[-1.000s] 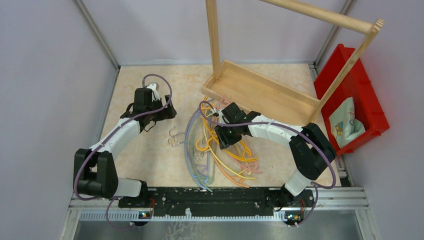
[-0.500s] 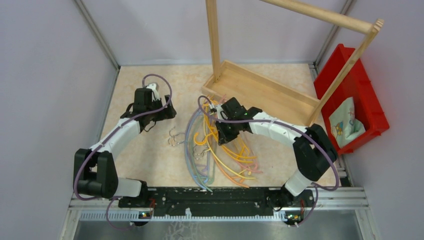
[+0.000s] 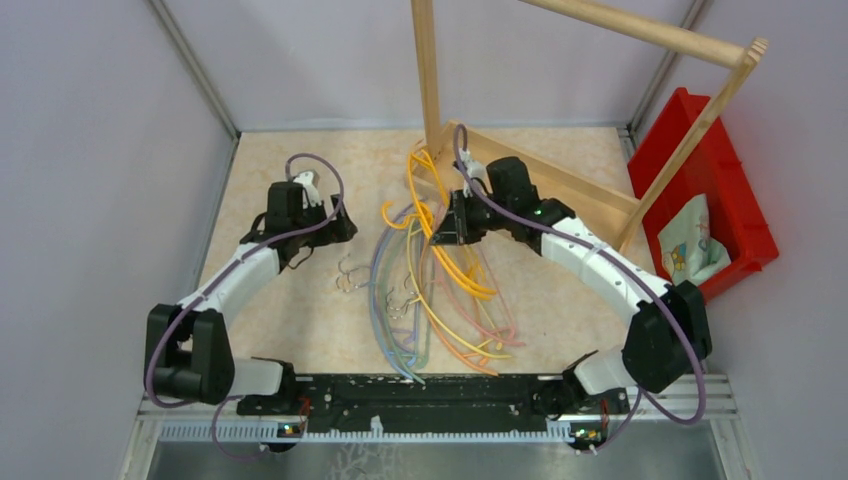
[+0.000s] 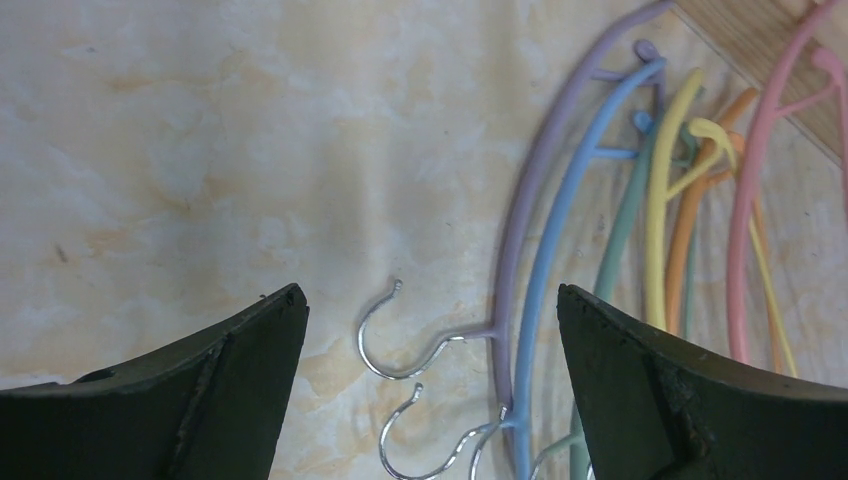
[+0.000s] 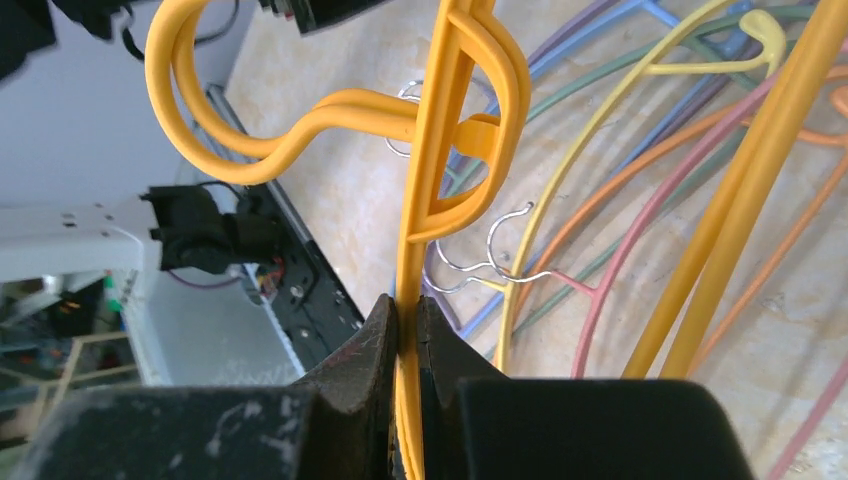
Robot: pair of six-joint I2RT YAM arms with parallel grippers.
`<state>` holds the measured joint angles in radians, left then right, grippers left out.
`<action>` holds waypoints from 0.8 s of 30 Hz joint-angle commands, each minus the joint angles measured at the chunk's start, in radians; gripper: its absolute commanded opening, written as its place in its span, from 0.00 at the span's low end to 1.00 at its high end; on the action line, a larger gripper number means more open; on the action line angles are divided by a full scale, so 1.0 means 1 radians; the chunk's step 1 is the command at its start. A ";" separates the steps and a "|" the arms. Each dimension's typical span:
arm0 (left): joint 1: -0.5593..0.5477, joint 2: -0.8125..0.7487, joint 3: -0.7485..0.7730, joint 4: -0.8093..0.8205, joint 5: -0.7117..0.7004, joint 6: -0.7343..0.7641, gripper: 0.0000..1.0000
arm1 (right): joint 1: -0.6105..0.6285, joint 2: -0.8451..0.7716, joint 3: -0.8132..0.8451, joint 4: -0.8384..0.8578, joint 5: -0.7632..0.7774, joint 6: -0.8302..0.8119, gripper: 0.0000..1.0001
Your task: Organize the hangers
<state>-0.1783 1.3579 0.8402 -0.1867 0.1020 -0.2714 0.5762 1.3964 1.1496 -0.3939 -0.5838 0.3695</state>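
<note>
hangers [image 3: 440, 300] centre, rack [image 3: 570, 205] behind — bin [image 3: 745, 215] far right

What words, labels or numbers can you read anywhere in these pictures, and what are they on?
None can be read.
The printed cloth in the red bin shows a cartoon pattern; any lettering on it is too small to tell.
The hangers and the wooden rack show no legible marks.

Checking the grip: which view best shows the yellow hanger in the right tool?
Right wrist: the right tool pinches the yellow hanger close up. Top external shows it whole but small. Left wrist shows other hangers, no grip.
</note>
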 commanded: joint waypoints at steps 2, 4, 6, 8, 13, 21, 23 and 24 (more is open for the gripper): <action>-0.001 -0.157 -0.124 0.237 0.247 -0.049 1.00 | -0.044 -0.051 -0.012 0.322 -0.160 0.236 0.05; -0.001 -0.217 -0.186 0.373 0.331 -0.107 1.00 | -0.057 -0.048 -0.021 0.403 -0.192 0.298 0.05; -0.001 -0.265 -0.254 0.522 0.403 -0.189 1.00 | -0.068 -0.047 -0.040 0.486 -0.227 0.375 0.05; -0.001 -0.292 -0.298 0.672 0.456 -0.285 1.00 | -0.081 -0.046 -0.071 0.580 -0.266 0.448 0.05; -0.001 -0.290 -0.340 0.930 0.505 -0.527 1.00 | -0.098 -0.056 -0.124 0.724 -0.329 0.552 0.05; -0.001 -0.192 -0.310 1.201 0.520 -0.814 1.00 | -0.098 -0.060 -0.157 0.920 -0.446 0.686 0.05; -0.001 -0.149 -0.287 1.241 0.532 -0.867 1.00 | -0.097 -0.059 -0.165 0.961 -0.480 0.719 0.05; -0.001 -0.132 -0.281 1.282 0.528 -0.899 1.00 | -0.098 -0.060 -0.170 0.971 -0.491 0.727 0.05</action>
<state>-0.1787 1.1702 0.5125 0.9039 0.5941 -0.9993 0.4820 1.3869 0.9806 0.3790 -0.9806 1.0172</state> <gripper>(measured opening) 0.996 0.066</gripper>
